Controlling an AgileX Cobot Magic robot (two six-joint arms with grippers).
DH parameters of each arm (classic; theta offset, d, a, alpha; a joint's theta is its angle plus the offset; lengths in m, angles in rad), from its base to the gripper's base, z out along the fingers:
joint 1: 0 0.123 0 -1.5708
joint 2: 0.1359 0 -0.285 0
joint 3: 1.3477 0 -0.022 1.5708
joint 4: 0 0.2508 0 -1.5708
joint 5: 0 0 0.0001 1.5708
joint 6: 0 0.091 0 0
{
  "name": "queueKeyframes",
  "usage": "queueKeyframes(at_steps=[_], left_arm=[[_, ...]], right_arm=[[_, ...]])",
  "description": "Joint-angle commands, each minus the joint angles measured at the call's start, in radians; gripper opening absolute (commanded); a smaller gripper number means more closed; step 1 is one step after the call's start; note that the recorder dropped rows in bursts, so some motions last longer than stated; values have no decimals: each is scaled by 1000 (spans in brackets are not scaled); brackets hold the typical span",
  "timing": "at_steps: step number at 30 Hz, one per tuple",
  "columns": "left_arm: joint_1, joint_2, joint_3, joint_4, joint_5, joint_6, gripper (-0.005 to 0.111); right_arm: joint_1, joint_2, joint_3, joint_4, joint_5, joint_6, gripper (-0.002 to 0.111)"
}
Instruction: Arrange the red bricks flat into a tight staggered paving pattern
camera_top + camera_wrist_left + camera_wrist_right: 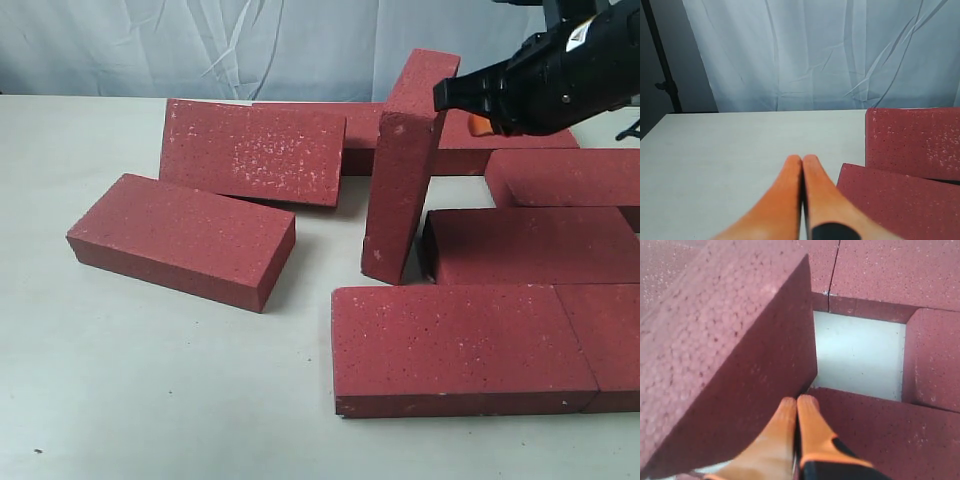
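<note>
Several matte dark-red bricks (181,241) carry pale specks.

A tilted brick (400,200) stands between flat bricks (455,345).

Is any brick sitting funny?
Yes. One red brick in the middle stands up on its end and leans, while most of the bricks around it lie flat. The right gripper, shut, is right against its side.
</note>
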Motion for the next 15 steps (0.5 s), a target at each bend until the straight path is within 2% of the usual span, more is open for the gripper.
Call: queueKeyframes(at_steps=[1, 8, 15], left_arm=[[0, 6, 10, 3, -40, -4, 0], [0, 6, 10, 3, -44, -4, 0], [0, 6, 10, 3, -44, -4, 0]], right_arm=[[-4, 60, -56, 21, -69, 2, -1], [36, 141, -77, 178, -135, -68, -1], [158, 205, -77, 196, -228, -91, -1]])
